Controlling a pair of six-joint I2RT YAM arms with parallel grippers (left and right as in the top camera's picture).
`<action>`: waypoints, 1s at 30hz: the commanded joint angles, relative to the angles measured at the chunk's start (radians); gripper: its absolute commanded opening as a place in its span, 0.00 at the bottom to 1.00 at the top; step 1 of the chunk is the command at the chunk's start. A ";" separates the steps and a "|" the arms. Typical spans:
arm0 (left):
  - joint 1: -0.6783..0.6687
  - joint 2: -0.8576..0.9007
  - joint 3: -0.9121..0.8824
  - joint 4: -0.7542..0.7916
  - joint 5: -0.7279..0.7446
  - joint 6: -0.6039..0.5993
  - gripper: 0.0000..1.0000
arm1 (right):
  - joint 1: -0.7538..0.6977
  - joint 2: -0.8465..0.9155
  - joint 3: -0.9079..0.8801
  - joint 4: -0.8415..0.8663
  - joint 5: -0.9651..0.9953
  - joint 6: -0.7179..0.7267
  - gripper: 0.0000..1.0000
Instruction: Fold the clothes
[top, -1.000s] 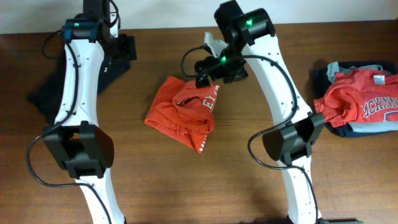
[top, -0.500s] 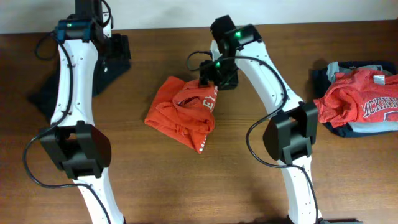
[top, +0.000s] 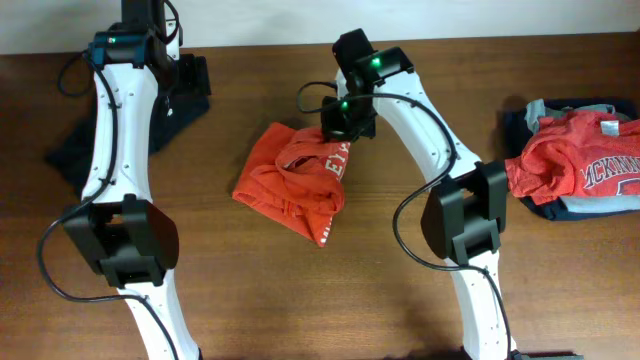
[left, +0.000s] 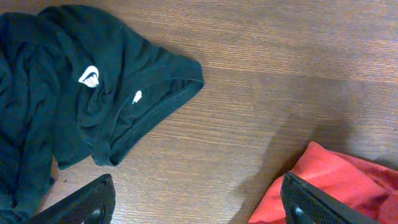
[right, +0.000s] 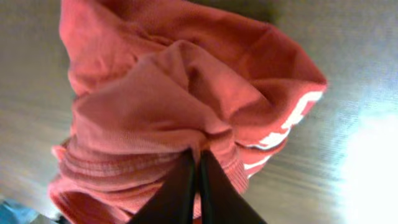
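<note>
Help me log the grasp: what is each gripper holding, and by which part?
The right gripper is shut on nothing, above the orange-red T-shirt. The left gripper is open, holding nothing.

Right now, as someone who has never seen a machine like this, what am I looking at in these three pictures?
These are two white robot arms at a wooden table: the left arm and the right arm. The wide picture comes from a camera fixed overhead. The other two come from a camera on each wrist, looking past its own pincer. On the table lie a crumpled orange-red T-shirt in the middle, a black garment with small white marks at the robot's left, and a pile of other clothes at its right. The left pincer is open and empty, above bare wood. The right pincer is shut, holding nothing, above the T-shirt.
</note>
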 joint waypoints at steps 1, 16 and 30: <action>0.003 0.008 0.002 0.000 0.004 0.012 0.85 | 0.010 -0.019 0.017 0.030 -0.028 -0.018 0.04; 0.003 0.008 0.002 0.000 0.004 0.012 0.85 | 0.129 0.002 0.087 0.333 -0.095 -0.144 0.15; 0.003 0.008 0.002 -0.005 0.004 0.012 0.85 | 0.148 -0.135 0.089 0.076 0.107 -0.241 0.99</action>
